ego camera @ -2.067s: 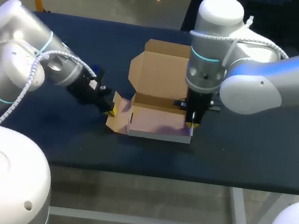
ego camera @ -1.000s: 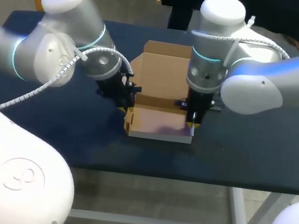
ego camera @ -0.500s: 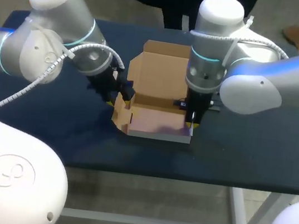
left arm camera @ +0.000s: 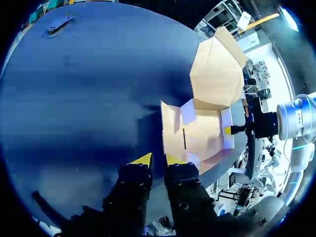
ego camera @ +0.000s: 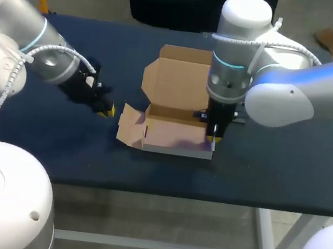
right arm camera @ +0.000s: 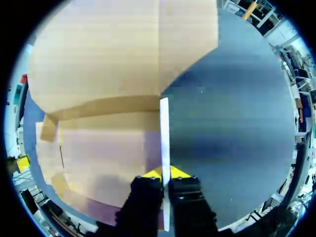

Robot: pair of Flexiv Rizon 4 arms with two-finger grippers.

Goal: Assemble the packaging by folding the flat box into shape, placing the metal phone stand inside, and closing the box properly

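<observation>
The cardboard box (ego camera: 174, 135) lies mid-table with its lid (ego camera: 177, 76) flat toward the far side. Its left side flap (ego camera: 130, 125) leans outward. My right gripper (ego camera: 213, 139) stands over the right side wall (right arm camera: 164, 143) and is shut on that thin white edge. My left gripper (ego camera: 107, 110) hovers to the left of the box, apart from the flap. Its yellow tips (left arm camera: 159, 160) stand narrowly apart with nothing between them, pointing at the box (left arm camera: 197, 136). A flat grey metal piece (left arm camera: 58, 23), apparently the phone stand, lies far off on the table.
The dark blue table top (ego camera: 274, 159) stretches to the right of the box and along the front edge. My right arm's gripper (left arm camera: 237, 129) shows beyond the box in the left wrist view.
My left gripper has drawn back leftward from the box's left flap, which has dropped outward again. Its fingers spread and then narrowed. The right arm has kept still.
</observation>
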